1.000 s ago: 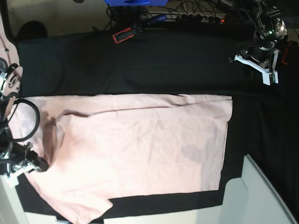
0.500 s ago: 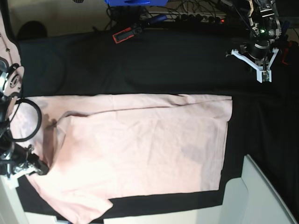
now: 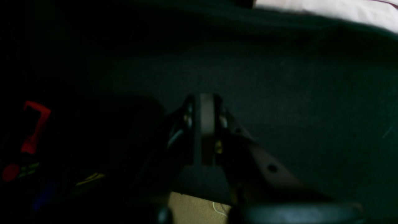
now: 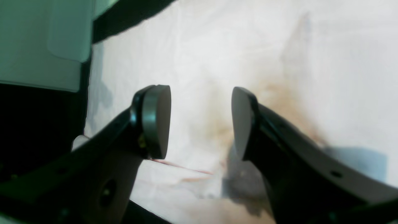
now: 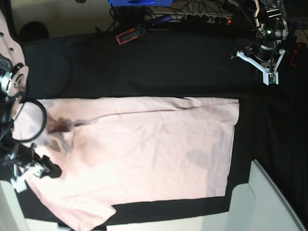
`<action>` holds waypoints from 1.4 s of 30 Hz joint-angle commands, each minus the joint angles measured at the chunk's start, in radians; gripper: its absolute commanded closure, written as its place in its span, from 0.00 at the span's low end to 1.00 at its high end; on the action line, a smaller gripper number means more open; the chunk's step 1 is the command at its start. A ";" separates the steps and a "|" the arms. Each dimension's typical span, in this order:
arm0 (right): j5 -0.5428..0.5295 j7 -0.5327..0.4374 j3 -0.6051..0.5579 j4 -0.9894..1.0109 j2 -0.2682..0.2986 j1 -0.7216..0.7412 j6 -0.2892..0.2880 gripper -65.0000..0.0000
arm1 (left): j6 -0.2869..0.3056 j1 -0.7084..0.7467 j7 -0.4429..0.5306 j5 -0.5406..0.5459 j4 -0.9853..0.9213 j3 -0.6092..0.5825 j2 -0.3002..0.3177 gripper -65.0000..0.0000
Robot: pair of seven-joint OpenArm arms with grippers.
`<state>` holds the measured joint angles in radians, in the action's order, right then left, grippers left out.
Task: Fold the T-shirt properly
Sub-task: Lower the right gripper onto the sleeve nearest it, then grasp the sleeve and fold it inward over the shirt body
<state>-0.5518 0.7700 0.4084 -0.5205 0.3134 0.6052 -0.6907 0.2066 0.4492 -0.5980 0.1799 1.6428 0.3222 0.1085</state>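
The pale pink T-shirt (image 5: 144, 154) lies spread flat on the black table cloth (image 5: 168, 67), plain side up, with a sleeve at the lower left. My right gripper (image 5: 44, 169) hovers over the shirt's left edge. In the right wrist view the right gripper (image 4: 200, 121) is open, nothing between its pads, with pink T-shirt (image 4: 248, 46) fabric below. My left gripper (image 5: 269, 74) is at the far right back, off the shirt. The left wrist view shows the left gripper (image 3: 203, 115) shut and empty above the cloth, with a strip of the T-shirt (image 3: 335, 11) at the top.
A red-and-black tool (image 5: 129, 34) lies at the cloth's back edge, and another red thing shows in the left wrist view. A power strip with cables (image 5: 207, 19) and a blue object (image 5: 139, 2) sit behind. A pale box (image 5: 269, 202) stands at the front right.
My right gripper has opened and let go of the shirt's left edge, which has dropped and shifted. The left arm has moved slightly at the back right.
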 commanded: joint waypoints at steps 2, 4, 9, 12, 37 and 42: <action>-0.017 0.026 0.005 -0.017 0.020 -0.006 -0.007 0.53 | -0.006 0.000 0.020 -0.004 0.020 0.005 0.012 0.96; -0.023 0.058 0.013 -0.030 0.036 -0.041 -0.007 0.53 | -0.006 0.000 0.020 -0.004 0.020 0.005 0.012 0.96; -0.021 0.107 0.117 -0.111 0.000 -0.136 -0.007 0.53 | -0.006 0.000 0.020 -0.004 0.020 0.005 0.012 0.96; -0.023 0.118 0.145 -0.142 -0.010 -0.175 0.044 0.53 | -0.006 -0.002 0.022 -0.004 0.020 0.005 0.012 0.96; -0.023 0.108 0.145 -0.142 -0.112 -0.159 0.078 0.53 | -0.006 -0.002 0.022 -0.009 0.018 0.007 0.017 0.96; -0.023 0.081 0.140 -0.142 -0.125 -0.159 0.105 0.71 | -0.006 -0.002 0.022 -0.009 0.017 0.007 0.018 0.96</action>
<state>-0.5529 0.8608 0.5495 -0.6495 0.1783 0.4183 -0.5762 0.2066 0.4488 -0.5980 0.1753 1.6428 0.3229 0.1165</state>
